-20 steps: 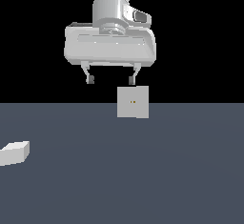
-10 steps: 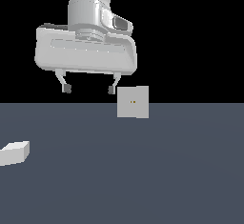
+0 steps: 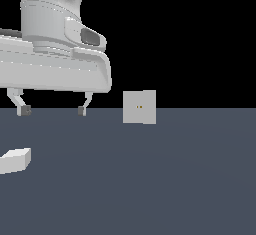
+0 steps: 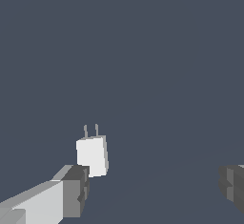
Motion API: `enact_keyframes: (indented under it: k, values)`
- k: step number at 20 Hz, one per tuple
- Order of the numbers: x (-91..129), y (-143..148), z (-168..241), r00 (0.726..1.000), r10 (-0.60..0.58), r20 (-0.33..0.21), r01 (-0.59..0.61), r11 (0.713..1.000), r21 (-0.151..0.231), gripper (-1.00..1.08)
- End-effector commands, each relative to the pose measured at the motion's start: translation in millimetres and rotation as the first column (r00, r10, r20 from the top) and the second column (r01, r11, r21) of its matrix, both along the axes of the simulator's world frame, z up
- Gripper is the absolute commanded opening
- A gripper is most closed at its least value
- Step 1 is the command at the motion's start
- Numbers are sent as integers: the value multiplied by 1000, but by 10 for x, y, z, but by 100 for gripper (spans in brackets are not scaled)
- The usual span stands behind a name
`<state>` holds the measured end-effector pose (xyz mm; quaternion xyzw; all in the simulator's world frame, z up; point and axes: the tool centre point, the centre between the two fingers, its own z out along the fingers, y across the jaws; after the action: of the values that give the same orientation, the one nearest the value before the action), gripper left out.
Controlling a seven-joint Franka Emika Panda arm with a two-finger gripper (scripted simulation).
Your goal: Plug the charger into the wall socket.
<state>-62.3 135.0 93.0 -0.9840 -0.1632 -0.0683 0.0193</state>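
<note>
Pincer (image 3: 52, 110) spread wide, empty, above charger (image 4: 92, 155), touching nothing

There is one charger (image 3: 15, 160), a white block with two thin prongs. There is one wall socket (image 3: 139, 107), a grey plate with two small holes. One tool (image 3: 51, 111) with two fingers (image 3: 83, 110) is over one worktop (image 3: 165, 179).

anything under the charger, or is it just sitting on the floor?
The charger lies flat on the dark grey floor, nothing visible beneath it. The contact face is hidden. Its two prongs show in the wrist view. The open gripper hangs above it, apart.
</note>
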Motion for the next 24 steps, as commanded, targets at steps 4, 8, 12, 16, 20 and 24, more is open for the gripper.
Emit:
enact_keyframes:
  k: [4,8,12,16,20,24]
  values:
    - [-127,273,-154,997,64,46,-64,998,11,100]
    - [-188,401,-232,993,94,67,-95,995,14,100]
    - [-224,476,-281,990,112,80,-114,993,15,100]
    - [-235,499,-300,989,118,85,-119,993,15,100]
    - [-236,494,-320,990,117,82,-118,993,15,100]
    - [-240,497,-427,990,118,84,-119,993,14,100]
